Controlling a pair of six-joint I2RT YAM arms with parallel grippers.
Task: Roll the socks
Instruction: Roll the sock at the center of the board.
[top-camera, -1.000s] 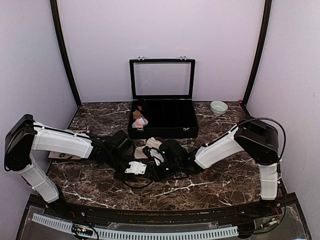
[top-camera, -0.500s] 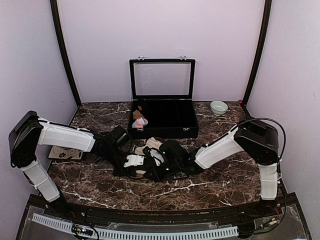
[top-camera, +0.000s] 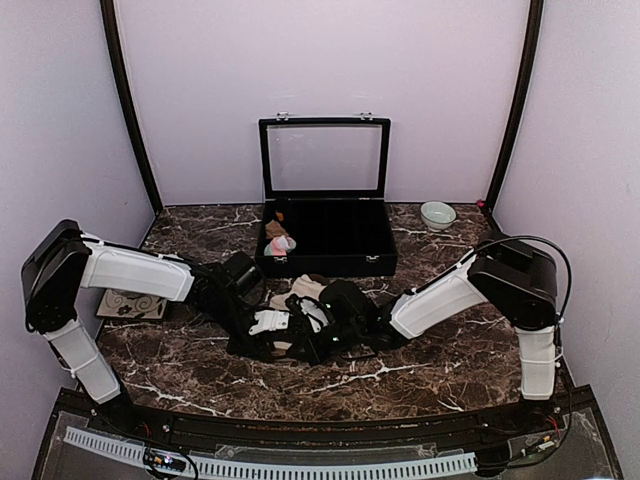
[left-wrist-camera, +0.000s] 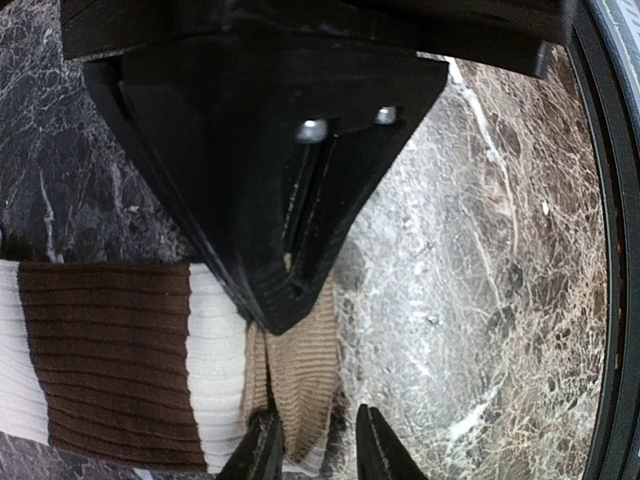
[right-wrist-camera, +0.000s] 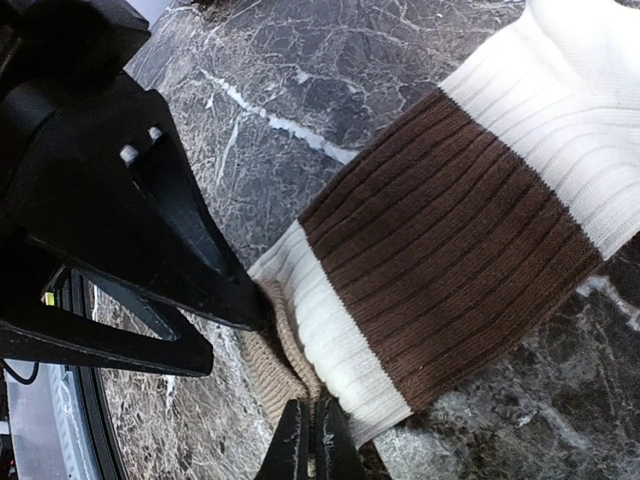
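Cream-beige sock (right-wrist-camera: 450, 230) cuff pinched by right tool (right-wrist-camera: 312, 440); left tool (left-wrist-camera: 316, 448) part-open

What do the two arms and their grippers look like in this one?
The left arm and right arm have white shells with black joint housings; a black cable loops over the right one's elbow. The left gripper and right gripper look black in the wrist views, wedge-shaped, tapering to thin tips.
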